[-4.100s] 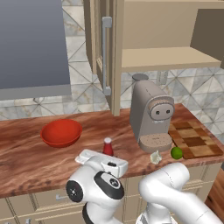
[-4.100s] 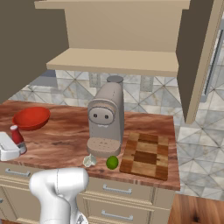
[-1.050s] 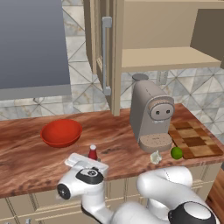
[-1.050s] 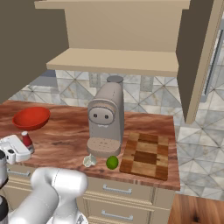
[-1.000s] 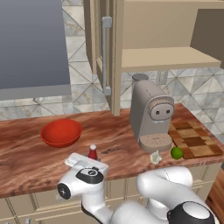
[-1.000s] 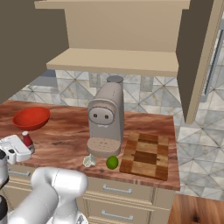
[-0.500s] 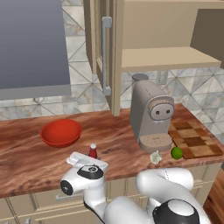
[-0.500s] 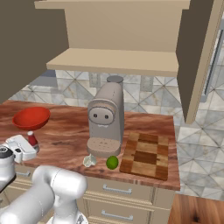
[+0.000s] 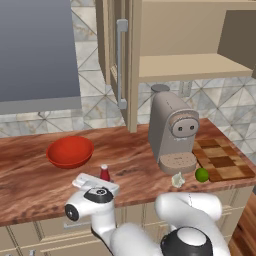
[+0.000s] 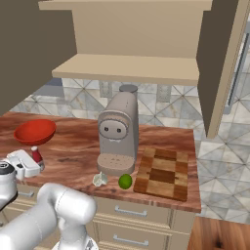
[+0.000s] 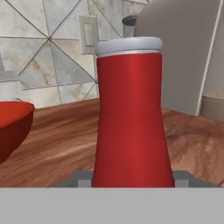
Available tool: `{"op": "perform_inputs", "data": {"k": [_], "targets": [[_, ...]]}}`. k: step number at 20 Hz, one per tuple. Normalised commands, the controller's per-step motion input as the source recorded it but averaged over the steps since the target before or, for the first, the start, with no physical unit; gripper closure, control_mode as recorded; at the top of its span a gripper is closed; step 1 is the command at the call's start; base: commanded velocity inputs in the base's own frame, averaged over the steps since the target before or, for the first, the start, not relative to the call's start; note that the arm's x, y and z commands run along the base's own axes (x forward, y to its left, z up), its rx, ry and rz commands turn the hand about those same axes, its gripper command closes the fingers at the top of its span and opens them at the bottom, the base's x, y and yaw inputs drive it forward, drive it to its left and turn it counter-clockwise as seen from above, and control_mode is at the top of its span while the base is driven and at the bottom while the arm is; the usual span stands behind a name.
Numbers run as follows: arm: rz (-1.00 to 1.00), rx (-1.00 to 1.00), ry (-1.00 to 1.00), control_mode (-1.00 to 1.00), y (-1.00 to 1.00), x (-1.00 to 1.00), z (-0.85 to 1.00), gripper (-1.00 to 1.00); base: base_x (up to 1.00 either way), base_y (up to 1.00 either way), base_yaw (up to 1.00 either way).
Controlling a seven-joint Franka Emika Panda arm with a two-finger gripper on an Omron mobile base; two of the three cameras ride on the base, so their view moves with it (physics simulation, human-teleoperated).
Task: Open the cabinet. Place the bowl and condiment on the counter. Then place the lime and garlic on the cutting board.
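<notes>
My gripper [image 9: 102,180] [image 10: 29,164] [image 11: 131,179] is shut on the condiment [image 9: 104,173] [image 10: 35,154] [image 11: 131,118], a slim red bottle with a white cap. The bottle stands upright low over the counter [image 9: 30,180] near its front edge. The red bowl [image 9: 70,151] [image 10: 34,132] sits on the counter just behind and left of it. The lime [image 9: 201,174] [image 10: 125,181] and the garlic [image 9: 178,180] [image 10: 100,179] lie on the counter beside the checkered cutting board [image 9: 222,160] [image 10: 163,173]. The cabinet [image 9: 121,62] stands open, its shelf bare.
A grey coffee machine [image 9: 172,132] [image 10: 117,134] stands between the bottle and the cutting board, right behind the garlic. The open cabinet door juts out above the counter. Beige drawers run below the front edge.
Since the oldest frames my gripper has lowered the bottle and carried it away from me, in over the counter. Over the last second it has hardly moved; only the arm's elbow has shifted.
</notes>
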Motion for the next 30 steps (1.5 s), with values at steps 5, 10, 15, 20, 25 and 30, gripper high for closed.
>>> {"op": "perform_inputs", "data": {"k": [5, 10, 15, 20, 25, 30], "targets": [[0.00, 0.00, 0.00, -1.00, 0.02, 0.08, -0.22, 1.00, 0.00, 0.00, 0.00], [0.00, 0.00, 0.00, -1.00, 0.00, 0.00, -0.16, 1.00, 0.00, 0.00, 0.00], [0.00, 0.00, 0.00, -1.00, 0.00, 0.00, -0.07, -1.00, 0.00, 0.00, 0.00], [0.00, 0.00, -0.02, -1.00, 0.00, -0.01, 0.00, -1.00, 0.00, 0.00, 0.00], [0.00, 0.00, -0.04, -1.00, 0.00, -0.03, 0.00, -1.00, 0.00, 0.00, 0.00], [0.00, 0.00, -0.05, -1.00, 0.00, -0.08, 0.00, -1.00, 0.00, 0.00, 0.00]]}}
